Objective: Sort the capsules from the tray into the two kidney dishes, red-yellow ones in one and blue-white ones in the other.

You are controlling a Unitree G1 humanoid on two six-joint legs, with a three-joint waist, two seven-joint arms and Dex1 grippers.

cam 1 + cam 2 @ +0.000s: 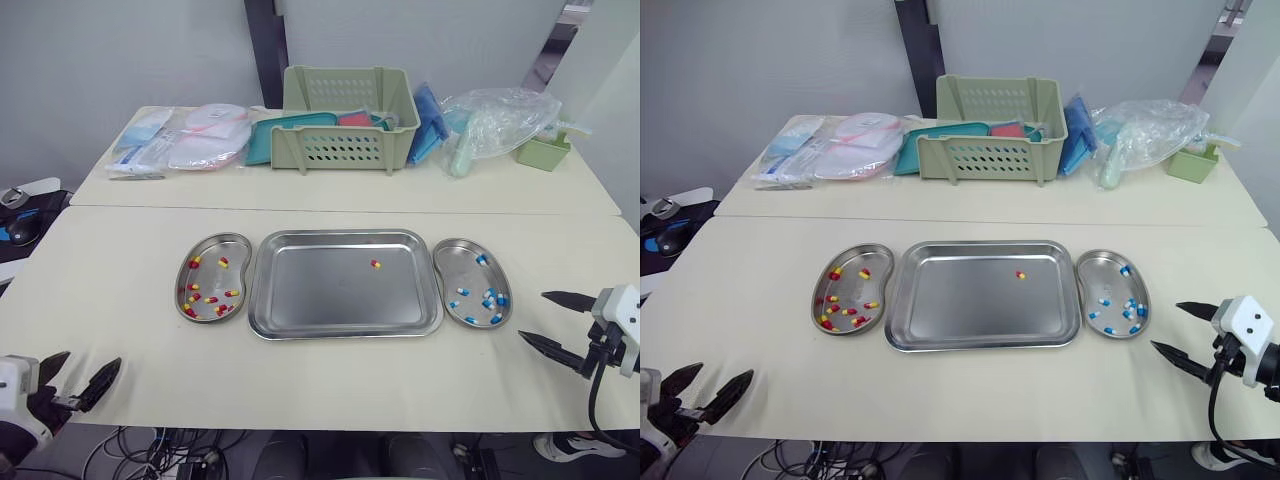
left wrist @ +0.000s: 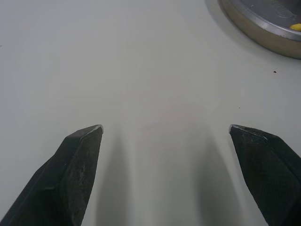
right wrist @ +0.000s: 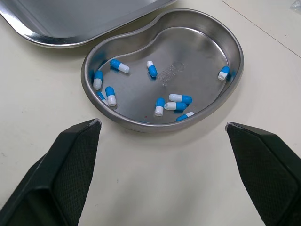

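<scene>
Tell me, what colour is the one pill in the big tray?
The capsule is red and yellow, clearest in the left eye view.

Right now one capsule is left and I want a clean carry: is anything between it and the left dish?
Nothing visible does. The capsule lies alone in the tray; only the rims of the tray and the left dish lie between them.
</scene>
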